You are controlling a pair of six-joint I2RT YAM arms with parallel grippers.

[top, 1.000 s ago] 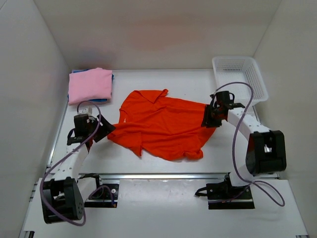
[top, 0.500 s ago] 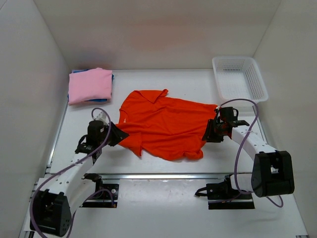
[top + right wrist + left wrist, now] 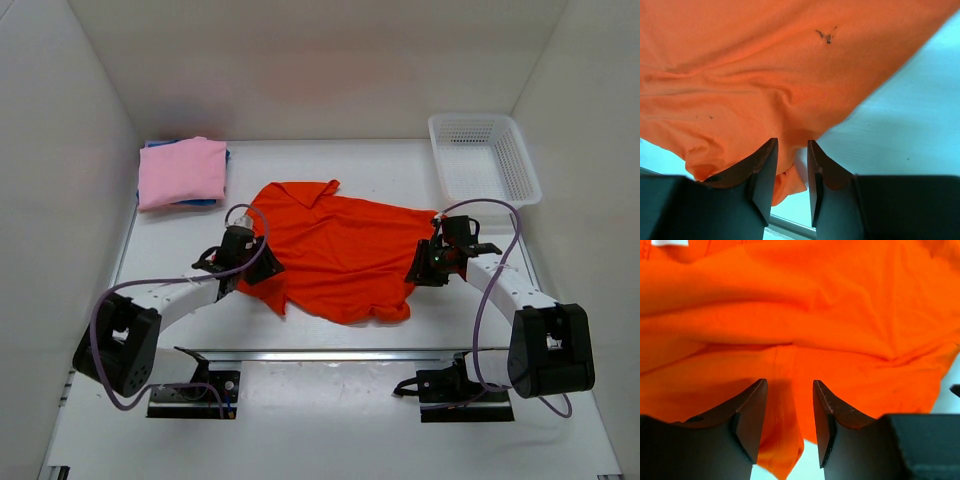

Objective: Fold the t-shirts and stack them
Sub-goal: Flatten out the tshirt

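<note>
**Ops:** Status on the fold-and-stack?

**Me:** Roughly two of three done, by my read. The orange-red t-shirt (image 3: 335, 255) is the open item. It lies spread and rumpled mid-table (image 3: 330, 160), collar toward the left, and I see no fold in it yet. The white mesh basket (image 3: 528, 165) sits at the far right corner, and I see nothing in it.

**Ops:** The stack?

**Me:** Far left corner. The pink t-shirt (image 3: 182, 172) is folded square and lies on top of the blue t-shirt (image 3: 200, 202). Only blue edges show, so I can't judge that fold.

**Ops:** Grippers?

**Me:** Both are on the orange one. The left gripper (image 3: 790, 390) is at the shirt's left sleeve, jaws partway apart and straddling a seam, with nothing pinched that I can see. The right gripper (image 3: 791, 147) is at the right hem corner with its jaws narrow. A bunch of cloth sits in the gap, but I can't tell whether it's clamped.

**Ops:** Remaining?

**Me:** Grip both sides, fold the orange shirt, then put it on the pink one.
</note>
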